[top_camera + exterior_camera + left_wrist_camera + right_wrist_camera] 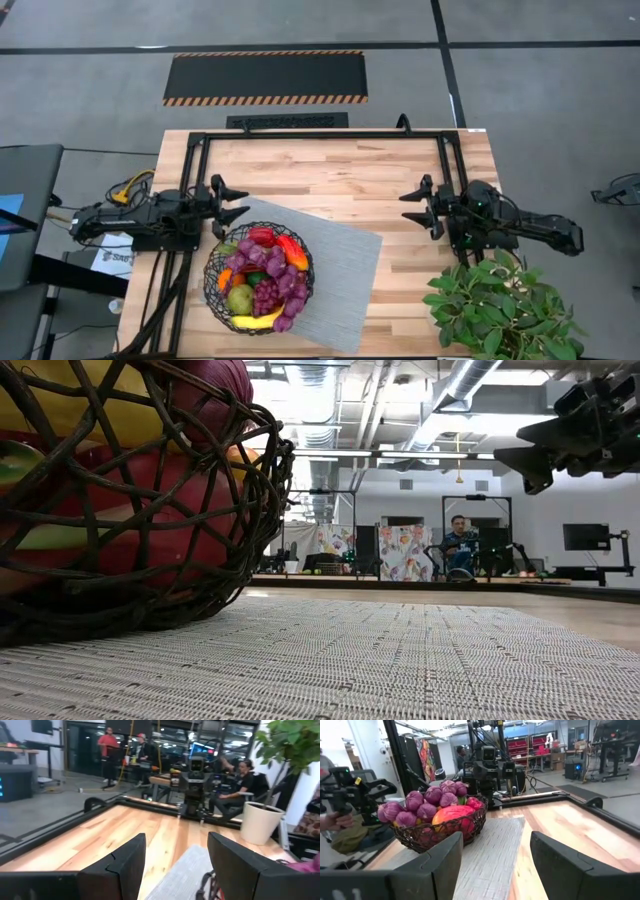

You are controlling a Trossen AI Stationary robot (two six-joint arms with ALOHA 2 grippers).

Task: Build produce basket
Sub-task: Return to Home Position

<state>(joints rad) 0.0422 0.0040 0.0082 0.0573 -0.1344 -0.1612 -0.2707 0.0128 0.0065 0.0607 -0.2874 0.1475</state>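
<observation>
we see the left end effector (pixel 236 201) by the left side of the wooden counter (pixel 330 165), near the far rim of the basket and not touching it. its two dark fingers (pixel 125 865) are spread wide apart and there is nothing between them.

the basket (pixel 208 282) sits on the front left part of the counter, on the left end of the grey mat (pixel 345 270). it is full of produce (pixel 285 262), heaped up above the rim. a yellow banana (pixel 258 320) lies along the front rim, and purple grapes (pixel 268 296) sit just behind it. a green fruit (pixel 240 298) is on the left side and a red pepper (pixel 262 236) is at the far side. from the low view the wire wall (pixel 200 550) is very close, with red and yellow toys pressed behind it.

the right end effector (pixel 411 207) is over on the right side of the counter, well apart from the basket. its fingers (pixel 442 865) are wide open too and hold nothing. a leafy green plant (pixel 500 305) stands at the front right corner, just in front of the right arm.
</observation>
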